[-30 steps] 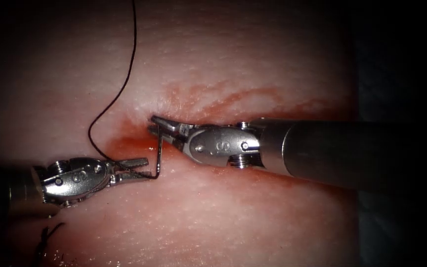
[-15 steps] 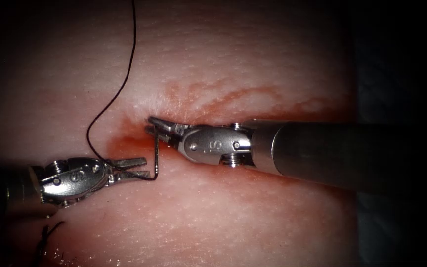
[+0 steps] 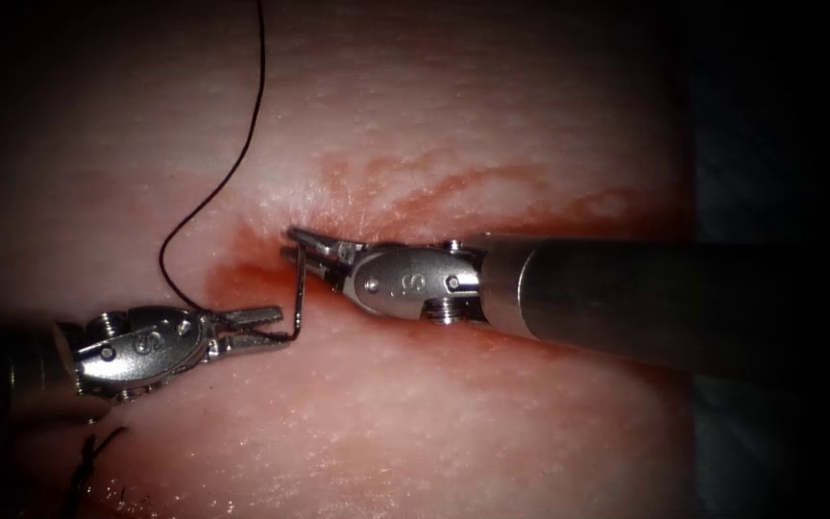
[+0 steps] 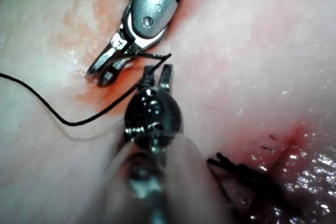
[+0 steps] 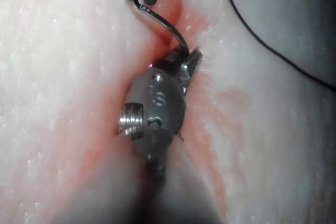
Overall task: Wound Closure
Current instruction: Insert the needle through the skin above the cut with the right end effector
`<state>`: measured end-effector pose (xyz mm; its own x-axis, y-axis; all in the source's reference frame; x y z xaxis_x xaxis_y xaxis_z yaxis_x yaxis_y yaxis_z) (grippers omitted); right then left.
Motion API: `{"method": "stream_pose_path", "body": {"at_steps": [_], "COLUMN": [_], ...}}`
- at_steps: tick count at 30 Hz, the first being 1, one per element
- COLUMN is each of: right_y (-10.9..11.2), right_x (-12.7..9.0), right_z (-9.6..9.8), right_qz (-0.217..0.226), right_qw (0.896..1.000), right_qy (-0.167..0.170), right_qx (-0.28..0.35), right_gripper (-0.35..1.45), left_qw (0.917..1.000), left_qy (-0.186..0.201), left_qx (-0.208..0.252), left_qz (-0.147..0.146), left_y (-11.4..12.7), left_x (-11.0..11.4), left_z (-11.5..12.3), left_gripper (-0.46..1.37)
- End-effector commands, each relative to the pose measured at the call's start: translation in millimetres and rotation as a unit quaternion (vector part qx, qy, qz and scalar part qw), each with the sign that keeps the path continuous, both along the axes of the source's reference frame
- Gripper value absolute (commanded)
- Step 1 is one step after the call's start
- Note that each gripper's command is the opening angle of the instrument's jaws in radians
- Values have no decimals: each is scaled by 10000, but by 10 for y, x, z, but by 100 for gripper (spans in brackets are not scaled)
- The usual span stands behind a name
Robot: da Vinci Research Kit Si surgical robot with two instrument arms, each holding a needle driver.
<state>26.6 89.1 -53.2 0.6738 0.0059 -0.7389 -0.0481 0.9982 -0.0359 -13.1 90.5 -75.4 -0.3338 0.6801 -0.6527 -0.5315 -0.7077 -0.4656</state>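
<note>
My right tool (image 3: pixel 292 245) is open beside the needle (image 3: pixel 299 293); my left tool (image 3: pixel 266 327) is open near its thread end, with the needle partly in the tissue (image 3: pixel 453 423), at the cut (image 3: pixel 242 279). I judge this no handover, with neither tool gripping the needle.

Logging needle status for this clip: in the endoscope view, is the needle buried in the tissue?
Yes, partly: one end of the needle is in the tissue, and the rest sticks out between the right tool and the left tool.
</note>
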Motion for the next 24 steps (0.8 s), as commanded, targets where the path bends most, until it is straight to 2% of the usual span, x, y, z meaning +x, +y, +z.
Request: {"method": "stream_pose_path", "body": {"at_steps": [1,5,6,7,8,9,12,15,18,24], "right_y": [5,21,25,25,27,34,43,48,51,48], "right_x": [-3,-2,-2,-2,-2,-2,-3,-3,-2,5], "right_z": [-3,-23,-32,-34,-39,-53,-70,-84,-97,-99], "right_qz": [97,256,345,357,377,425,497,474,441,256], "right_qw": [9994,9965,9942,9937,9922,9891,9844,9811,9783,9760], "right_qy": [303,756,960,1001,1125,1348,1625,1772,1887,2027], "right_qx": [-139,-253,-343,-357,-382,-415,-448,-614,-738,-760], "right_gripper": [-35,-35,-18,-14,-3,16,32,30,20,22], "left_qw": [10000,10000,10000,10000,10000,10000,10000,10000,10000,9999], "left_qy": [0,1,1,2,2,3,5,7,12,120], "left_qx": [-2,-3,-5,-6,-9,-16,-21,-24,-37,-109], "left_qz": [-1,-3,-3,-3,-3,-3,-5,-8,-14,42], "left_y": [0,0,0,0,0,0,0,0,0,-1], "left_x": [0,0,0,0,0,0,0,0,0,4], "left_z": [1,1,2,2,3,4,5,6,9,29], "left_gripper": [1,1,1,1,1,1,1,3,8,13]}}
